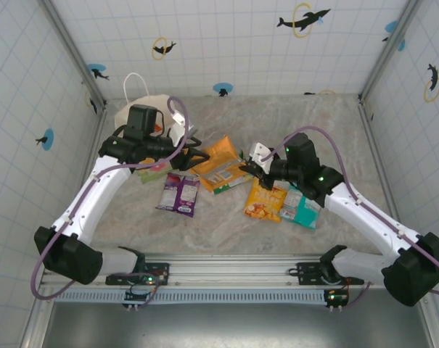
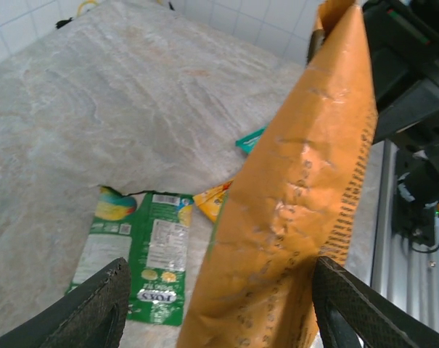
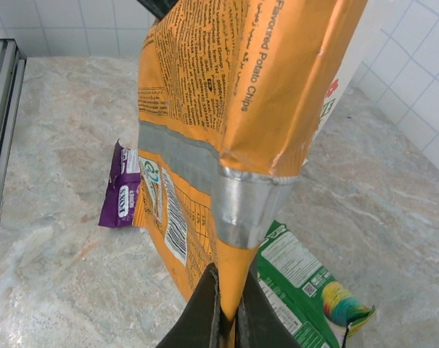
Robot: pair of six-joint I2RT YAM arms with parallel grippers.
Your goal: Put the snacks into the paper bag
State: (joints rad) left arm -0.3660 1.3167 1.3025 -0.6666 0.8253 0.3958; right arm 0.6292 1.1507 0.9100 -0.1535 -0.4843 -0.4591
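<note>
Step in hand: judged to be a hand-to-hand transfer of the orange potato chips packet (image 1: 220, 161), ahead of its carry to the paper bag (image 1: 132, 110).
Right hand (image 3: 230, 290): fingers pressed together on the packet's lower edge, below the silver seam, holding the packet upright.
Left hand (image 2: 220, 275): wide. The packet stands between its fingers, close to or touching one finger (image 2: 357, 312), with a clear gap at the other. Not gripped.
Paper bag: far left of the tabletop (image 1: 335, 130), behind the left arm, one white loop handle showing. Its mouth is largely hidden by the arm.
Other snacks: green FOX'S packet (image 2: 150, 254), purple packet (image 1: 180, 193), yellow-orange packet (image 1: 266, 201) and teal-white packet (image 1: 303, 209) lie flat on the tabletop, outside the bag.
Progress: judged early. No packet can be seen inside the bag.
Recommended grip: centre the left fingers on the packet's flat body, away from the crimped seam, and close firmly on both faces.
Recommended release: the right hand should let go only once the left grip is sound, then draw straight back so it does not drag the packet.
Recommended carry: bring the packet edge-first over the bag mouth and release it directly above the opening.
Risks: the glossy film may slip in a light pinch. The bag looks light and could tip if the arm nudges it.
</note>
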